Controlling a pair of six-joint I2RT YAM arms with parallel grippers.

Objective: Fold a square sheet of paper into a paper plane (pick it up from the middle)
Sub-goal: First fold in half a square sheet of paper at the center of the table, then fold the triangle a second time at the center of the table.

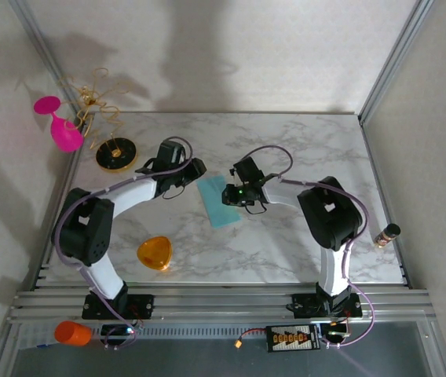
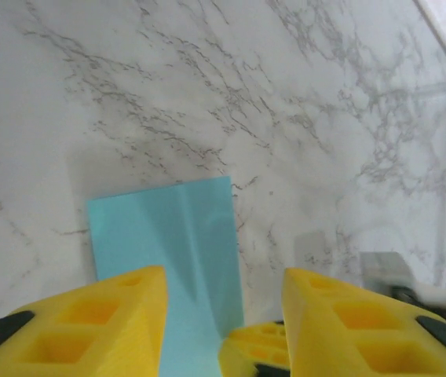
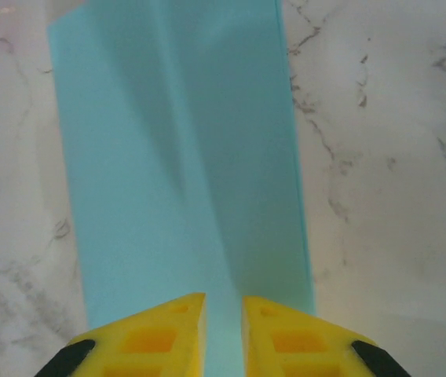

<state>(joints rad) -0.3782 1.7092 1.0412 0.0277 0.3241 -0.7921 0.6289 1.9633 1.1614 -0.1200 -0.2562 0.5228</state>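
While the thin teal-cyan sheet of paper (image 1: 218, 203), folded into a long narrow rectangle, lies flat near the middle of the white marble-patterned counter (image 1: 301, 149), the two arms reach in over it from either side. In the top view its long axis runs on a slant from far left to near right, and a faint lengthwise crease shows down its middle.

The left end effector (image 2: 223, 276) is released: its yellow fingers (image 2: 97, 322) stand well apart, and in the left wrist view the far end of the sheet lies on the counter below the gap, nearer the left-hand finger. The tip of another yellow finger pokes in at the bottom of that view, between the two.

The right end effector (image 3: 223, 305) hangs over the middle of the sheet. Its yellow fingers (image 3: 156, 330) are almost together, parted by a narrow slit through which the teal surface shows. The sheet stretches away from them flat on the counter and is not pinched between them.

Off to the left, a pink glass (image 1: 58, 126) stands beyond the counter's far corner, a round black dish with a gold wire tangle (image 1: 115, 154) sits near that corner, and an orange rounded-triangle piece (image 1: 154, 253) rests near the front edge, well apart from the sheet.
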